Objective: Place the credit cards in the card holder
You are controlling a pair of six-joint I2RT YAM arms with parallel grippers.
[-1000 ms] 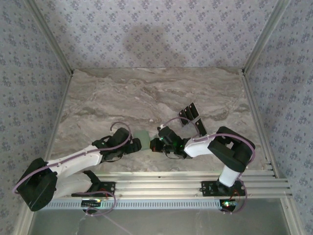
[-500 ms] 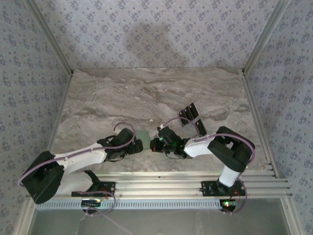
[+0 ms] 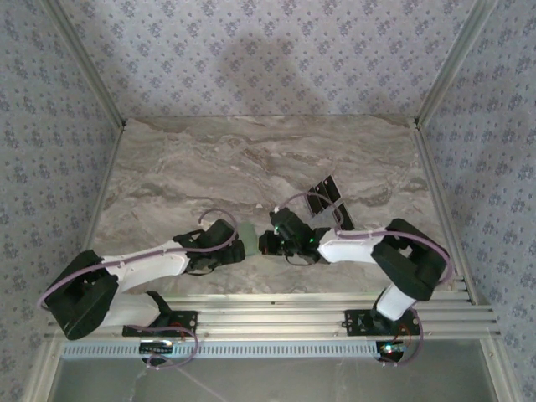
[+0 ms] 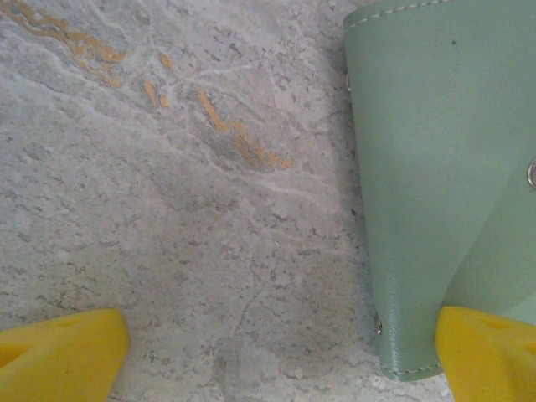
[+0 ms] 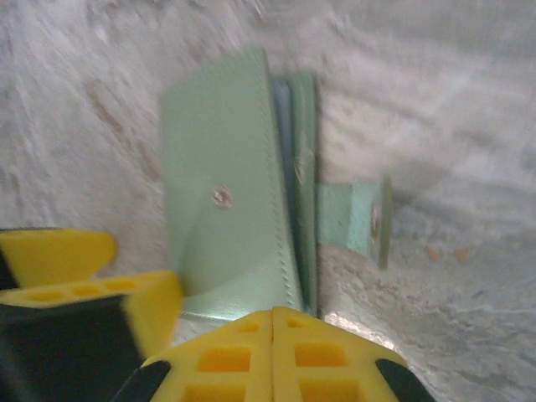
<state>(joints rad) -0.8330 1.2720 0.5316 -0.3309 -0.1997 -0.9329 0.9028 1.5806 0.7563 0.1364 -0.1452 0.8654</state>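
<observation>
Blurred card holder [image 5: 226,218], lower edge hidden

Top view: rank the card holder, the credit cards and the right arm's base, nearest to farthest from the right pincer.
1. The card holder: just left of the right pincer, at its tips.
2. The credit cards: farther back on the table, to the right.
3. The right arm's base: at the near edge, far right.

Blue-grey floral wallpaper [image 3: 268,42] on three walls, veined grey-beige marble table [image 3: 251,155], aluminium posts [image 3: 84,60] at corners, ribbed rails [image 3: 276,311] along near edge, soft shadow [image 3: 251,75] on back wall.
</observation>
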